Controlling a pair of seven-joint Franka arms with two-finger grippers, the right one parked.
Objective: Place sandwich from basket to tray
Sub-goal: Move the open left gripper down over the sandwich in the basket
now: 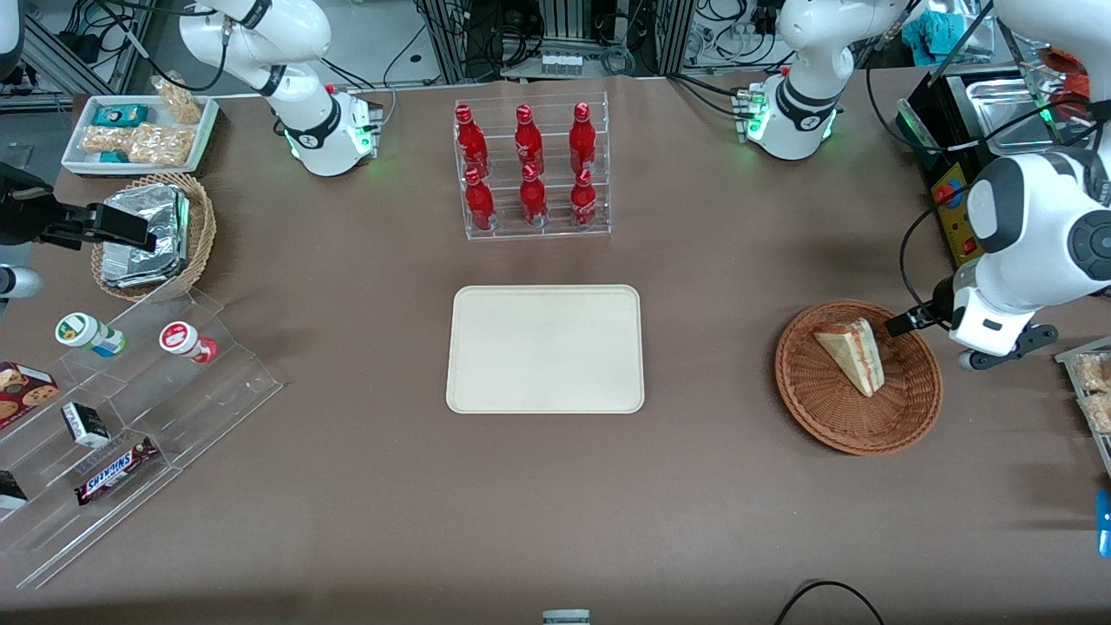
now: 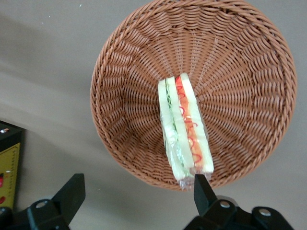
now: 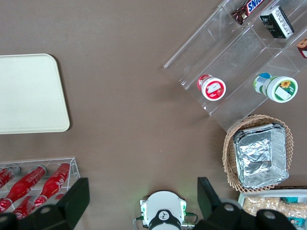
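Note:
The sandwich (image 1: 852,351), a white-bread wedge with red and green filling in clear wrap, lies in the shallow reddish-brown wicker basket (image 1: 807,391) toward the working arm's end of the table. The left wrist view shows the sandwich (image 2: 184,129) on its edge inside the basket (image 2: 129,62). My left gripper (image 1: 911,323) hovers well above the basket's rim, open and empty (image 2: 136,196). One fingertip (image 2: 201,189) is high above the sandwich's end; the other is over bare table outside the basket. The cream tray (image 1: 545,347) lies bare at the table's middle and also shows in the right wrist view (image 3: 29,93).
A clear rack of red bottles (image 1: 531,169) stands farther from the camera than the tray. A black box with a yellow panel (image 1: 955,208) stands near the working arm. A tan basket of foil packets (image 1: 152,234), a white snack dish (image 1: 139,130) and an acrylic stepped stand (image 1: 130,417) are toward the parked arm's end.

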